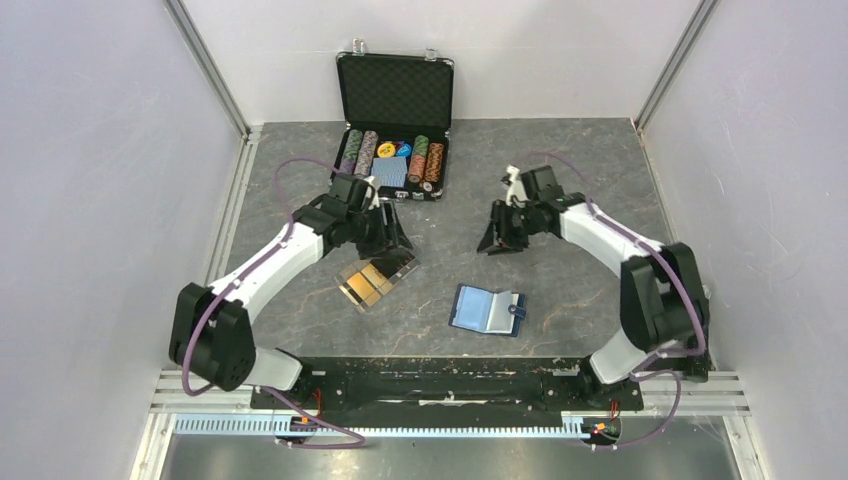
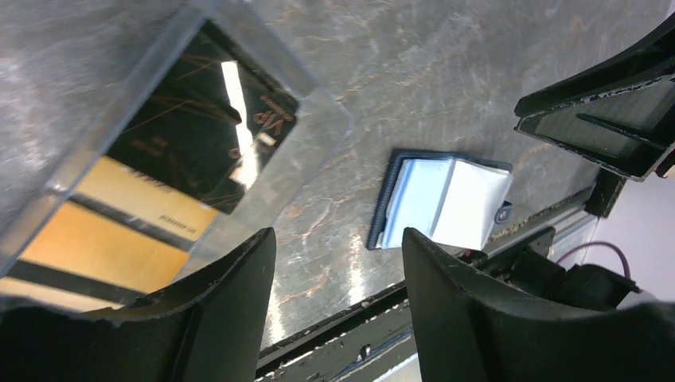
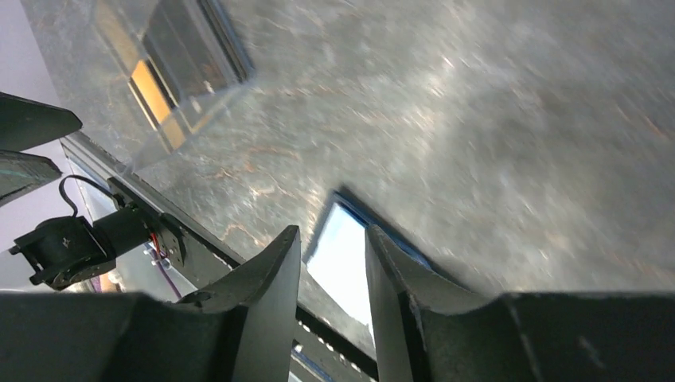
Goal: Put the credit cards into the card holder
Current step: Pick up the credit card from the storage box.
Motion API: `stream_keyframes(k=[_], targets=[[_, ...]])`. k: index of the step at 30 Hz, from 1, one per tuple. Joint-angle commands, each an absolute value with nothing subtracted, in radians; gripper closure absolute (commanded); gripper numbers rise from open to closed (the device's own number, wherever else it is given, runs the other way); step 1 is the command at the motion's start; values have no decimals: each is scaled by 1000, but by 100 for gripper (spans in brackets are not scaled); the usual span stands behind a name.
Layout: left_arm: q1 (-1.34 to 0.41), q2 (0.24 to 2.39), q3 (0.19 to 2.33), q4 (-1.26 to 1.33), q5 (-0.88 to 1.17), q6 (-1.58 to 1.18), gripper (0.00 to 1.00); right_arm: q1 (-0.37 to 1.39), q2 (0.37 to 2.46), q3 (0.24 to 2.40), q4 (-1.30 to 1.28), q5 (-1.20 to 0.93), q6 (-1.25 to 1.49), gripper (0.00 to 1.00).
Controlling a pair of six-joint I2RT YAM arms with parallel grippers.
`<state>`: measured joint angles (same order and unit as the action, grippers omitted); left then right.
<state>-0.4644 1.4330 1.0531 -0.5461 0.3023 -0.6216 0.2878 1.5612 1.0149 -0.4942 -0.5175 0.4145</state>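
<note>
The credit cards [image 1: 372, 280], gold-orange and glossy black, lie in a clear plastic tray [image 1: 398, 262] left of centre. In the left wrist view a black card [image 2: 203, 127] lies above gold ones [image 2: 119, 231]. The card holder [image 1: 487, 308], navy with light blue pockets, lies open on the table nearer the front; it also shows in the left wrist view [image 2: 442, 199] and in the right wrist view [image 3: 342, 255]. My left gripper [image 1: 395, 240] [image 2: 338, 239] is open and empty above the tray's far edge. My right gripper [image 1: 497, 243] [image 3: 333, 232] is open with a narrower gap, empty, above the table behind the holder.
An open black briefcase [image 1: 395, 120] with poker chips and a blue deck stands at the back centre. White walls close in the grey marbled table on three sides. A black rail [image 1: 450, 380] runs along the front edge. The tray shows in the right wrist view [image 3: 175, 72].
</note>
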Motion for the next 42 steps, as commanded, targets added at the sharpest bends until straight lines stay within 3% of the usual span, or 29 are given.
stream_keyframes(k=[1,10,15,29,36,42], targets=[[-412,1354,987,-562,258,-681,34,389,1696,1192,-435,-520,442,58],[-382,1367,946,-617,158,-681,35,521,2007,1533,-436,-583,446,37],[-378,1431,968,-616,152,-660,36,555,2113,1649,-478,-590,428,36],[-380,1590,1066,-619,203,-582,43,617,2068,1553,-535,-506,401,71],[-380,1606,1062,-637,179,-548,43,642,1996,1450,-535,-523,433,82],[-380,1594,1057,-659,163,-533,42,660,1938,1379,-530,-558,478,84]])
